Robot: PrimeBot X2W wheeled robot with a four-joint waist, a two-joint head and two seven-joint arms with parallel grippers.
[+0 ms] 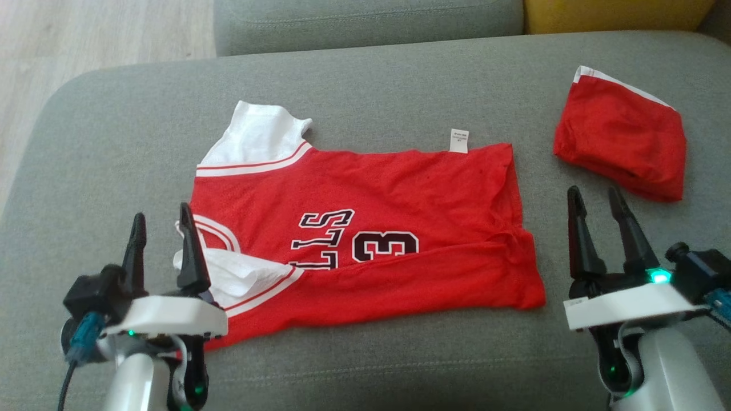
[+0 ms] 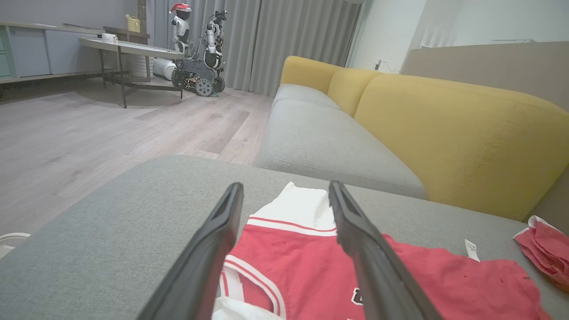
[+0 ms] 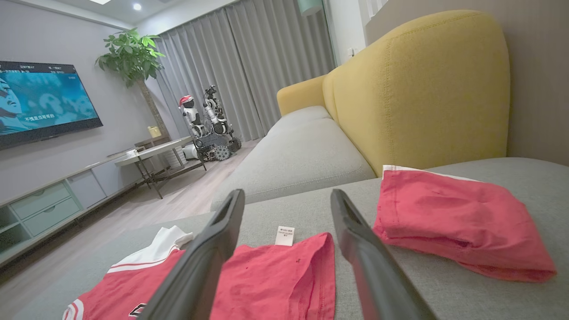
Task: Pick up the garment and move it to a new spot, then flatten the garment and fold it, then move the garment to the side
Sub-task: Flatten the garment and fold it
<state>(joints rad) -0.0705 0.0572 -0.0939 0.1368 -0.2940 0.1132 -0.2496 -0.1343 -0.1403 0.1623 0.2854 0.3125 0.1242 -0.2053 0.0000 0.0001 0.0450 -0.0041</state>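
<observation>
Between both jaws: jersey (image 1: 400,188) on cushion (image 1: 114,142) | left jaws spread, empty | right jaws spread, empty

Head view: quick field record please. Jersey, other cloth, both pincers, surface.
surface: grey couch cushion
jersey: red with white sleeves, spread out, near long edge folded over so that it cuts off the lettering
tag: white, at the jersey's far edge
other cloth: folded red cloth, lying apart from the jersey on its right
left pincer: open, at the jersey's collar end, holding nothing
right pincer: open, just right of the jersey's hem, holding nothing
</observation>
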